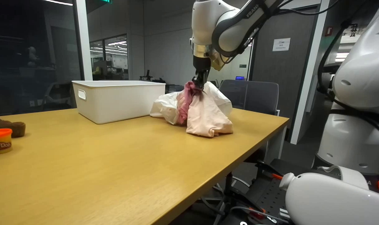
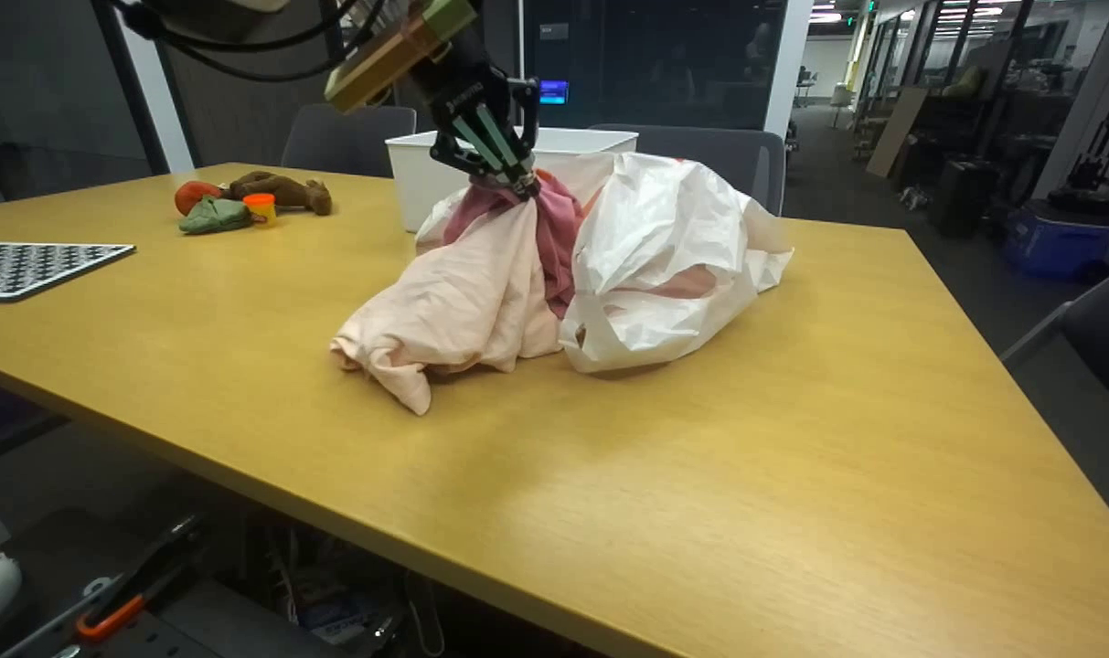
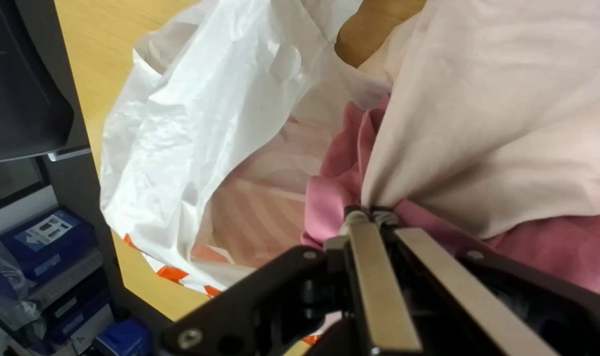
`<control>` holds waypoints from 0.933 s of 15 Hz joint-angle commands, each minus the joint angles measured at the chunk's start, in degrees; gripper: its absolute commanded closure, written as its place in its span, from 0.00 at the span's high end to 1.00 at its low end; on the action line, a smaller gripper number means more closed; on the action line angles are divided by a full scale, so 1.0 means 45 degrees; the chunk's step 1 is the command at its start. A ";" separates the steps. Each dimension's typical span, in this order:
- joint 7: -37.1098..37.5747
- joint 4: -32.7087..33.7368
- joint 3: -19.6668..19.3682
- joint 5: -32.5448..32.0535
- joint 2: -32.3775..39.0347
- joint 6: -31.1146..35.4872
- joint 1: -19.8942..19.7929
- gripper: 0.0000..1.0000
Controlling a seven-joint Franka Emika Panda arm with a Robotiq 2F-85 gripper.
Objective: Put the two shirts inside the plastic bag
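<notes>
My gripper [image 3: 371,215] is shut on a gathered fold of the light pink shirt [image 3: 507,109], which hangs down to the table. The gripper is also in both exterior views [image 1: 199,86] [image 2: 522,185]. The light pink shirt [image 1: 208,117] [image 2: 463,292] lies outside the bag at its mouth. The dark pink shirt [image 3: 334,193] bunches around and below the fingertips, partly at the opening of the white plastic bag [image 3: 206,109]. The dark pink shirt [image 1: 185,103] [image 2: 559,242] is partly hidden behind the light one. The crumpled bag [image 2: 673,238] lies beside both; how much cloth is inside is unclear.
A white bin [image 1: 117,100] [image 2: 412,178] stands behind the bag on the table [image 1: 114,162]. A Play-Doh tub [image 1: 0,140] [image 2: 260,208], a brown plush toy [image 2: 284,190] and a black-and-white board [image 2: 42,267] are farther along. Chairs stand around the table.
</notes>
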 commanded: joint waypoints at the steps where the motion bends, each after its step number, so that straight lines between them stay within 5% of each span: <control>1: 0.0132 0.1819 -0.0185 -0.0478 0.2027 -0.0197 -0.0146 0.03; 7: 0.1477 0.3694 -0.0749 -0.2143 0.4022 -0.1833 0.0171 0.03; 14: 0.4582 0.5032 -0.1436 -0.3665 0.5508 -0.1287 0.0531 0.03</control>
